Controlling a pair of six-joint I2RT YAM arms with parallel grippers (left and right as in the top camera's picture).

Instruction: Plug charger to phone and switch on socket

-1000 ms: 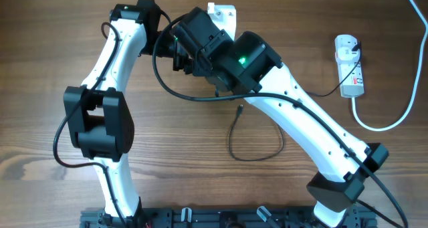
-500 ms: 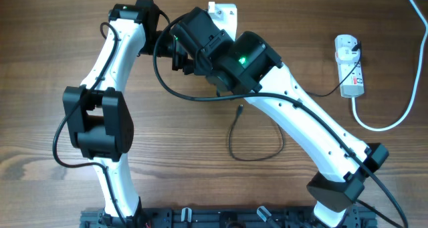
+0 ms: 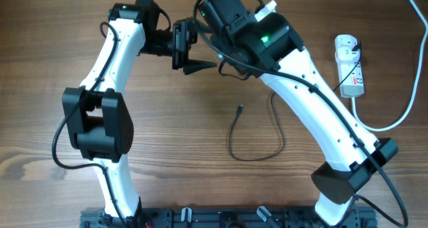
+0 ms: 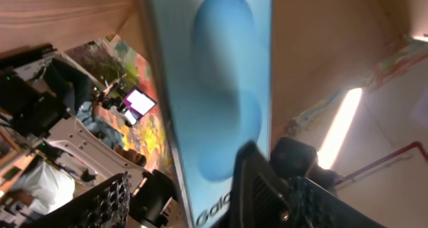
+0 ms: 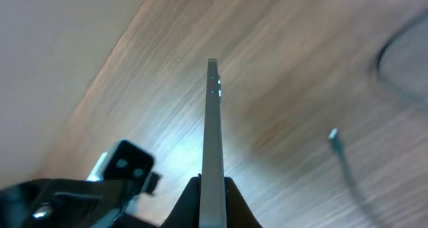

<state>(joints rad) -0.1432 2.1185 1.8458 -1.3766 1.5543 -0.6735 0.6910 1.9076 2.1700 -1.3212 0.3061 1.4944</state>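
Note:
The phone [image 5: 212, 121] shows edge-on in the right wrist view, above the wooden table, with my right gripper [image 5: 212, 182] shut on its near end. In the left wrist view its turquoise screen [image 4: 214, 87] with "Galaxy" text stands between the fingers of my left gripper [image 4: 186, 166], which is open with a wide gap on the left side. From overhead, the left gripper [image 3: 199, 47] meets the right wrist [image 3: 231, 17] at the table's back, and the phone is hidden there. The charger [image 3: 257, 154] loops mid-table, its plug tip [image 3: 240, 109] lying free. The socket [image 3: 349, 66] lies at the right.
A thick white cable [image 3: 401, 114] curves from the socket toward the table's right edge. A black plug [image 3: 350, 49] sits in the socket's far end. The right arm [image 3: 321, 114] spans the table diagonally above part of the charger.
The right gripper has shut on the phone and its wrist has swung back and to the right. The left jaws have opened wider. Charger and socket have not moved.

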